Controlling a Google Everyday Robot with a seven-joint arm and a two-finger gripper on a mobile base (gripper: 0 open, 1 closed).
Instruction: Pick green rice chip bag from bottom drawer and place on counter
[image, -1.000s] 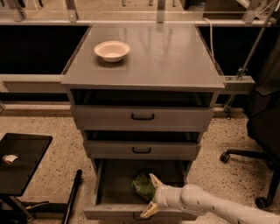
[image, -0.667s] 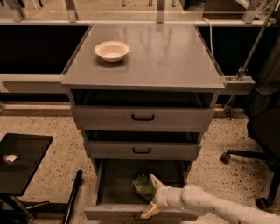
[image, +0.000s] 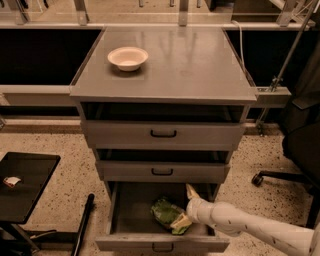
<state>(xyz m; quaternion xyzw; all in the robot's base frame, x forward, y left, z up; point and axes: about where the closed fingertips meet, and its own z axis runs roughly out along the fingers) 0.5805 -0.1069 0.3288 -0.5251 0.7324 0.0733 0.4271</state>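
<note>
Grey metal drawer cabinet on a pale speckled floor (image: 70, 170), with dark recesses and a light ledge behind. On top, the counter (image: 190, 65): flat, grey, faintly glossy, with raised side edges, and a white bowl (image: 128, 58) toward its rear left. Below it, top drawer (image: 210, 135) and middle drawer (image: 200, 171), each with a black handle and a dark gap above. Bottom drawer (image: 125, 243) pulled well out; inside, right of centre, the green rice chip bag (image: 165, 212), crumpled, lying on the drawer floor. Reaching in from the lower right, a white arm (image: 250, 227) ending in the gripper (image: 184, 206). Fingers spread wide, one raised toward the drawer's rear, the other low and overlapping the bag's right edge; not clamped on it. At left, a small black side table (image: 22, 182) bearing a small white scrap (image: 11, 181); beside the drawer, a black rod (image: 84, 222) slanting to the floor. At right, a dark office chair (image: 300, 145).
</note>
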